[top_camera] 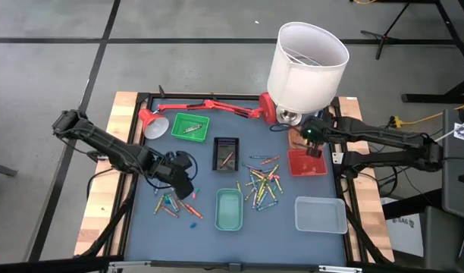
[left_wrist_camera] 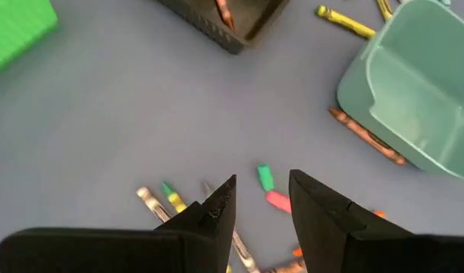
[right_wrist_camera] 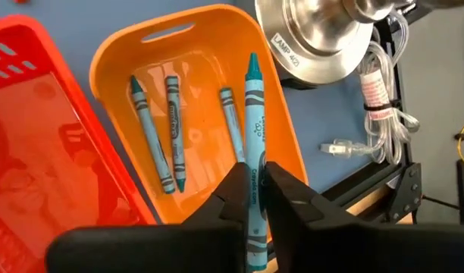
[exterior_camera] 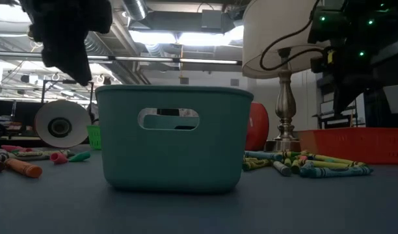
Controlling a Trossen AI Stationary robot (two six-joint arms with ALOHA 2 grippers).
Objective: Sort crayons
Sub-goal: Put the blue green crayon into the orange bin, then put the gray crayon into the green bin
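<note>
Right wrist view: right gripper [right_wrist_camera: 252, 199] pinches one blue crayon [right_wrist_camera: 253, 144] above the orange tray [right_wrist_camera: 118, 53] holding three blue crayons; left gripper [left_wrist_camera: 262, 201] hovers parted, empty.

Orange tray [right_wrist_camera: 209, 61]: glossy translucent plastic, smooth. Red tray [right_wrist_camera: 42, 144]: glossy plastic, slotted wall. Blue crayon [right_wrist_camera: 253, 159]: matt paper wrapper, waxy tip. Lamp base [right_wrist_camera: 323, 34]: polished metal, mirror-bright. Teal bin [exterior_camera: 173, 136]: matt smooth plastic. Table [top_camera: 217, 243]: matt dark top; bare wood along its left edge.
</note>
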